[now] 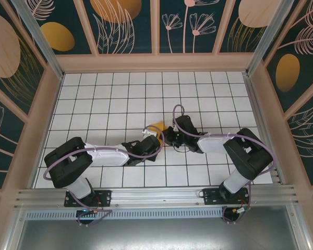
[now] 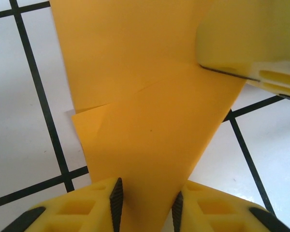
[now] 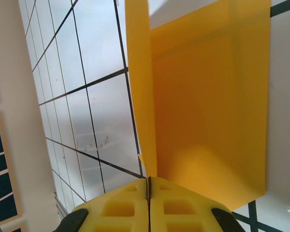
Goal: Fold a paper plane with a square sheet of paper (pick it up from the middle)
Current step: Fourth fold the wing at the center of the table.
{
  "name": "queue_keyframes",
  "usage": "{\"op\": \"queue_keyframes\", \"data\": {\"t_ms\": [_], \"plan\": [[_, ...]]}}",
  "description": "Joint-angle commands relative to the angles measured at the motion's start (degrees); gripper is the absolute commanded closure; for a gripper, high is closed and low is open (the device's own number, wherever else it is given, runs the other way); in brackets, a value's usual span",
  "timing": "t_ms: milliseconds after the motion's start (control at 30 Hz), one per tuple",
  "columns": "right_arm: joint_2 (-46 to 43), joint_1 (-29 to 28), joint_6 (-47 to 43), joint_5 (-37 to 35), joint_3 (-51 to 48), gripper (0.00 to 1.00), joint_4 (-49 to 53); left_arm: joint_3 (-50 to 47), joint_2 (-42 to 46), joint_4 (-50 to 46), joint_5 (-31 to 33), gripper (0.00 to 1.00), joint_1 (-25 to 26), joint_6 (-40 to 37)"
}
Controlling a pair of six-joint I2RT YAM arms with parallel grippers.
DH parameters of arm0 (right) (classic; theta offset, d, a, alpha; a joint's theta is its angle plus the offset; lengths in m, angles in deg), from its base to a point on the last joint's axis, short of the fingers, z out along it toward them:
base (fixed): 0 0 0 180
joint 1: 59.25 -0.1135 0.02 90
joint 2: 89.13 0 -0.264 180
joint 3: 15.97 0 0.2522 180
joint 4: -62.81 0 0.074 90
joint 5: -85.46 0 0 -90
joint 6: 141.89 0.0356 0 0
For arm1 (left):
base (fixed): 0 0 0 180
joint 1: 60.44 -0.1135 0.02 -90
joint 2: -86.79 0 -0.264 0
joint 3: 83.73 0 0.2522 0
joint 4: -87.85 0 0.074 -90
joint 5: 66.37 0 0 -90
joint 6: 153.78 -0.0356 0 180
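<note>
Where the two arms meet, near the middle of the table (image 1: 120, 94), the sheet (image 1: 157, 126) rises off the tiles as a small orange peak just beyond both grippers. Bare tiles lie on every side of it, and the side walls (image 1: 49, 104) and back wall stand well apart.

The right gripper (image 3: 149, 193) is clenched on the sheet's near edge. One flap climbs edge-on from the pinch, and a broad panel spreads to the side with a straight outer edge.

The left gripper (image 2: 147, 203) has its pads apart, and the sheet runs down into the gap between them. A slanted overlapping edge crosses the paper above.

Both arms lie low with their elbows bent outward. The forearms angle inward toward each other, and the grippers are just beside one another.
</note>
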Motion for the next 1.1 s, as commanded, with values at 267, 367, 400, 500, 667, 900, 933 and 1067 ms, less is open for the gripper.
{"op": "queue_keyframes", "data": {"t_ms": [267, 367, 400, 500, 667, 900, 933, 1067], "plan": [[1.1, 0.2, -0.2, 1.2, 1.9, 0.93, 1.0, 1.3, -0.8, -1.5, 2.3, 0.71, 0.3, -0.6], [1.0, 0.2, -0.2, 1.1, 1.8, 0.93, 1.2, 1.2, -0.9, -1.6, 2.6, 0.77, 0.3, -0.4], [0.8, 0.2, -0.3, 1.0, 1.8, 0.93, 1.2, 1.1, -0.8, -1.6, 2.6, 0.79, 0.3, -0.4], [0.4, 0.2, -0.4, 1.0, 1.7, 0.92, 1.4, 0.9, -0.7, -1.3, 2.6, 0.85, 0.3, -0.4], [-1.1, 0.2, -1.4, 0.5, 1.5, 0.88, 2.7, 0.5, -0.3, -0.5, 2.5, 0.94, 0.3, -0.6], [-7.5, 1.0, -4.3, -2.1, -0.2, 0.73, 7.2, -1.2, 1.3, 2.3, 0.7, 0.97, 0.2, -0.6], [-8.8, 1.4, -4.6, -2.7, -0.7, 0.72, 7.9, -1.8, 1.6, 3.1, 0.4, 0.98, 0.2, -0.3], [-14.1, 2.7, -6.4, -6.1, -2.1, 0.64, 10.3, -4.6, 3.2, 7.5, -2.4, 0.98, -0.1, 0.4]]}}
